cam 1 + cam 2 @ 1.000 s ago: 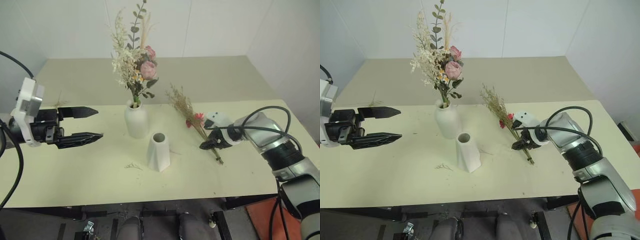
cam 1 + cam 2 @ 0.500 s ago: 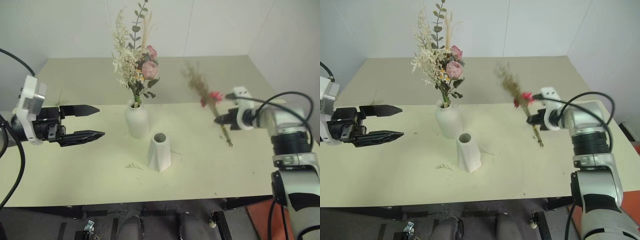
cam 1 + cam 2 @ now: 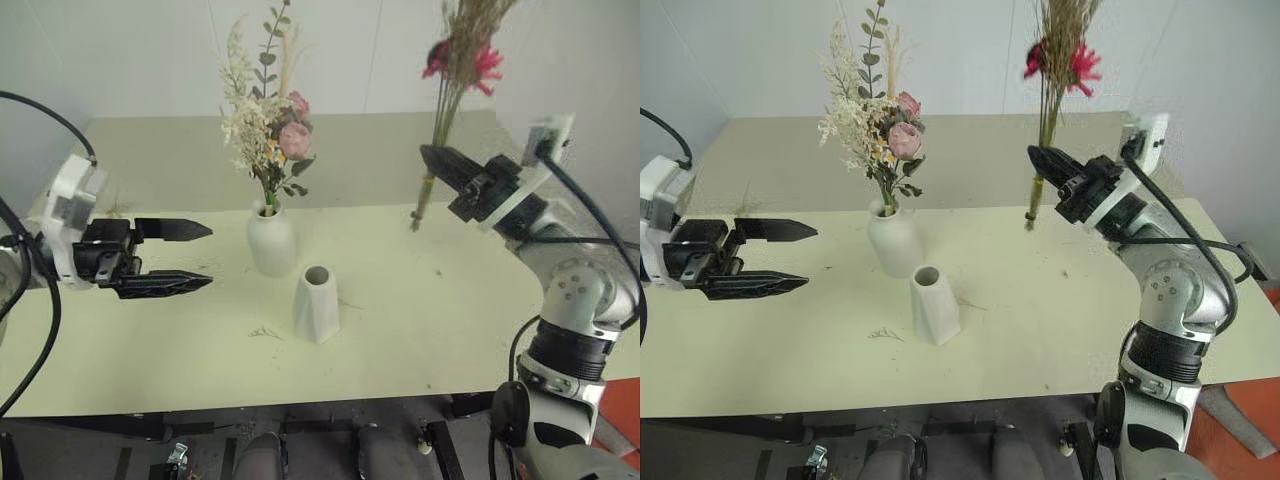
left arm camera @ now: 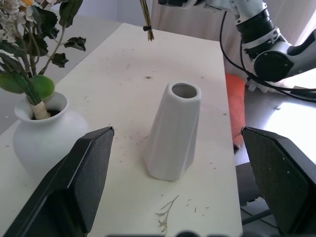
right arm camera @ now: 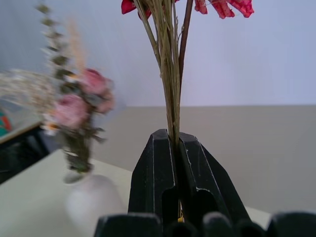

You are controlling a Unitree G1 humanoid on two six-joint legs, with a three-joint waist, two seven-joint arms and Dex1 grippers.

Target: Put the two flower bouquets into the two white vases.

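The rose bouquet (image 3: 270,110) stands in the rounded white vase (image 3: 272,241) at the table's middle. The faceted white vase (image 3: 317,304) stands empty just in front of it, its mouth open upward. My right gripper (image 3: 432,158) is shut on the stems of the tan grass bouquet with the red-pink daisy (image 3: 455,60), holding it upright in the air above the table's right side; the stem ends (image 3: 415,219) hang free. My left gripper (image 3: 195,257) is open, level, to the left of both vases, and the faceted vase (image 4: 174,133) sits between its fingers' line of sight.
A small loose dried sprig (image 3: 266,332) lies on the cream table (image 3: 420,330) left of the faceted vase. Another sprig (image 3: 122,205) lies at the far left. White walls close the back and right of the table.
My right gripper shut on the grass bouquet's stems, lifted it off the table and turned it from lying flat to upright. The left gripper stayed in place.
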